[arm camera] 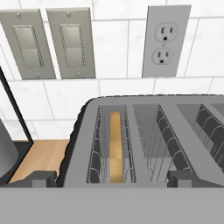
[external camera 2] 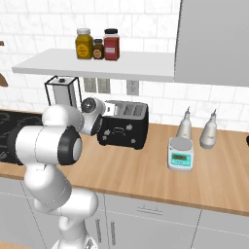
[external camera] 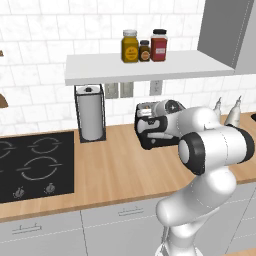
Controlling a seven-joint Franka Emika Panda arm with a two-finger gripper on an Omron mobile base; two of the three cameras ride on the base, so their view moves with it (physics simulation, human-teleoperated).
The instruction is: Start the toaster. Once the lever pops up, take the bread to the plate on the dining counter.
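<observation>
You have the gripper (arm camera: 112, 178) poised just above the toaster (arm camera: 148, 144), jaws spread wide with nothing between them — the two dark fingertips (arm camera: 41, 178) stand at roughly 8 and 4 o'clock in the hand view, straddling the near end of the slots. The bread (arm camera: 115, 146) sits down inside the slot at about 6 o'clock from frame centre, edge-on, a tan strip with its crust upward; it lies just ahead of the pincer's midpoint, untouched. On the wall at 11 o'clock in that view you see two blank switch plates (arm camera: 48, 43), at 1 o'clock a power outlet (arm camera: 166, 41); no writing on any of them. From the left base view the toaster (external camera: 150, 131) is on the wood counter (external camera: 115, 170) at 3 o'clock of the paper towel holder (external camera: 91, 114), half hidden behind the arm's wrist; the black stove (external camera: 35, 167) lies at 9 o'clock. The right base view gives you the toaster's front (external camera 2: 124, 125) with its small light controls — too small to read — and, at 3 o'clock of it, a kitchen scale (external camera 2: 181, 153) with two bottles (external camera 2: 197, 127) behind. Three jars (external camera 2: 98, 44) stand on the shelf (external camera 2: 97, 65); their labels are illegible.
</observation>
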